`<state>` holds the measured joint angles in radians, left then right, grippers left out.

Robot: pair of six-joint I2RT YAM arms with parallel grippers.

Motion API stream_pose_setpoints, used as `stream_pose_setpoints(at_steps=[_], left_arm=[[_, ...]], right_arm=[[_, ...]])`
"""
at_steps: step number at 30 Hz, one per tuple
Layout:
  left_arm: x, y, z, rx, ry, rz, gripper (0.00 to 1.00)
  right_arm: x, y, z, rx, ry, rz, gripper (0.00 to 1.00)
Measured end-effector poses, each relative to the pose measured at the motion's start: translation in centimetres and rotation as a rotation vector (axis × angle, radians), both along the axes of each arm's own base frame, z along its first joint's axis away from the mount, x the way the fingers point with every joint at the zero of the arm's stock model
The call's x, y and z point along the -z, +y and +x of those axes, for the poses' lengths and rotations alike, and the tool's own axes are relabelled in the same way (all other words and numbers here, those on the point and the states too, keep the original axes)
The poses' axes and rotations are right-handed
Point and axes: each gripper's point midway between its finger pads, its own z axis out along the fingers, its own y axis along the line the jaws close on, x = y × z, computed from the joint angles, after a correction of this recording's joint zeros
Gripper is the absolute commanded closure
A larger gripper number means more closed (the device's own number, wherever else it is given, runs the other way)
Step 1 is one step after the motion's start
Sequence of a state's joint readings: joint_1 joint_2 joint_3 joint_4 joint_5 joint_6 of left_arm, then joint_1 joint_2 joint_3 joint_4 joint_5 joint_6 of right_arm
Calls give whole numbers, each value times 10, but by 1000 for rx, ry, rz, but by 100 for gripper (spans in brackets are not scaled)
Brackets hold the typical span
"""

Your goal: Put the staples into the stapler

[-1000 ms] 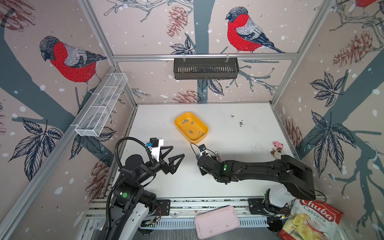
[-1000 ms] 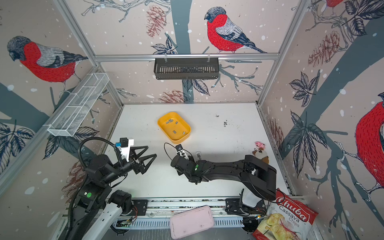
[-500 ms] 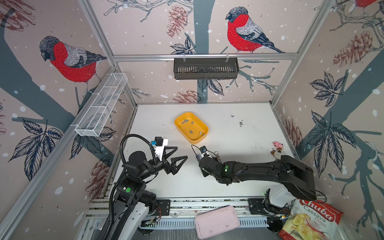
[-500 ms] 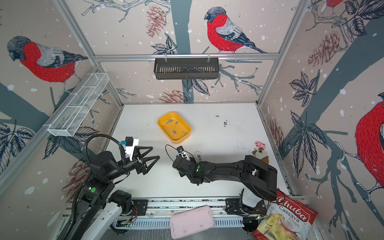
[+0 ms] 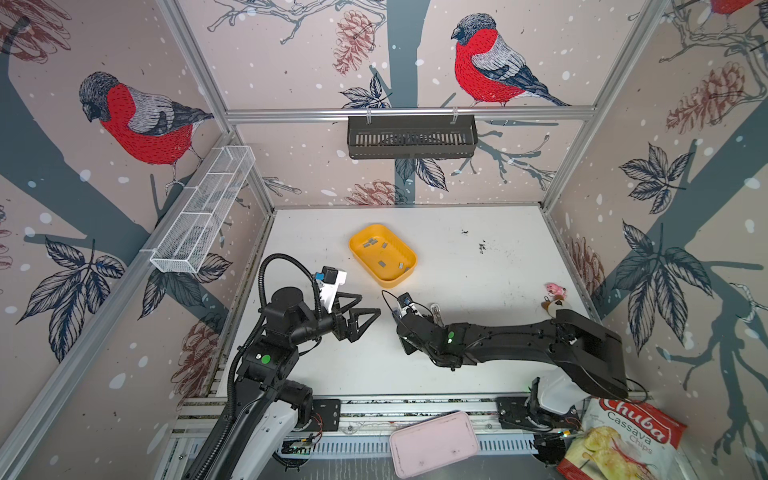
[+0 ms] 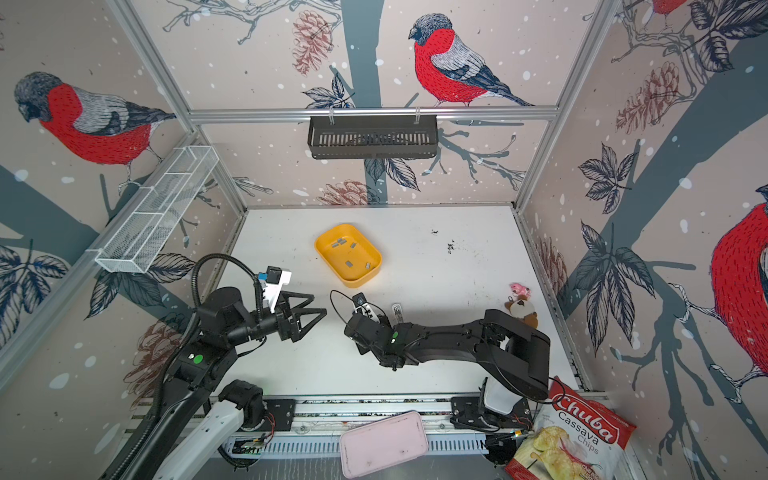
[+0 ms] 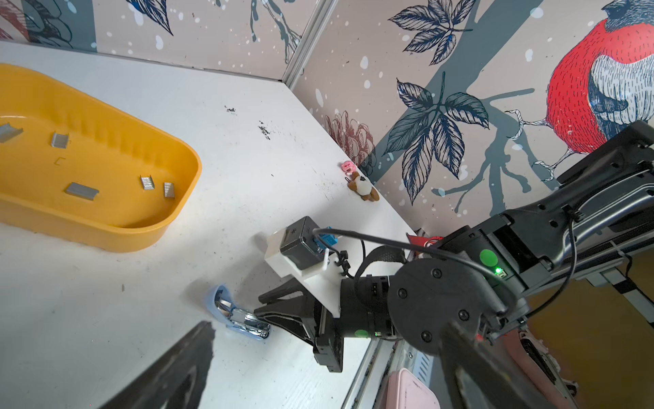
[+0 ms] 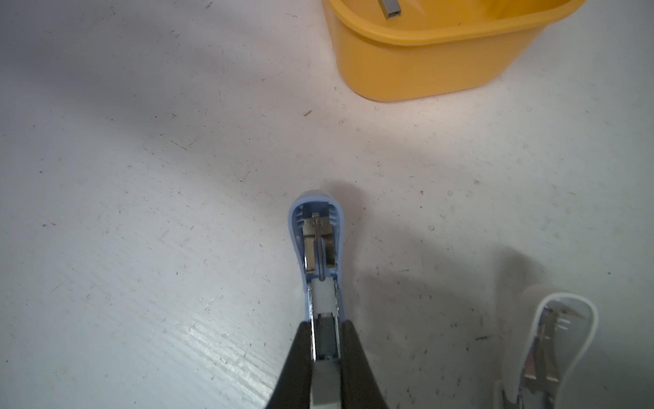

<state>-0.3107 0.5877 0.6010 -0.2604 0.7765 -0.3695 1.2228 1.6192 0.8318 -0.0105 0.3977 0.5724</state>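
A small blue stapler [image 8: 320, 255] lies flipped open on the white table, its metal channel facing up. My right gripper [image 8: 325, 345] is shut on the sides of that channel; the left wrist view shows the same grip on the stapler [image 7: 233, 315]. From above, the right gripper [image 5: 400, 324] hides it. Several grey staples [image 5: 382, 253] [image 7: 81, 191] lie loose in the yellow tray [image 5: 390, 284] behind. My left gripper [image 5: 365, 318] [image 6: 311, 309] hovers open and empty just left of the right gripper, pointing at it.
A second, white stapler [image 8: 552, 340] [image 5: 435, 309] lies open just right of the blue one. Two small toy figures [image 5: 555, 297] sit by the right wall. A pink box [image 5: 432, 442] and a chips bag [image 5: 619, 440] lie past the front rail.
My left arm has moved to the right and forward, bringing its open jaws closer to the right gripper. The right gripper has stayed shut on the stapler, almost still.
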Motion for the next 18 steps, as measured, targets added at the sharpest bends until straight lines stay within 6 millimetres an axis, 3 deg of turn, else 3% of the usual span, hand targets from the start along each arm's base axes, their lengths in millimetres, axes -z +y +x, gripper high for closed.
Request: stream_pose_setpoints(at_steps=[6,18], left_arm=[[19,-1,1,4,72,21,1],[14,0,-2,5,40,10,2]], right_arm=[[2,2,1,1,1,3,88],[9,3,2,-2,9,-10,88]])
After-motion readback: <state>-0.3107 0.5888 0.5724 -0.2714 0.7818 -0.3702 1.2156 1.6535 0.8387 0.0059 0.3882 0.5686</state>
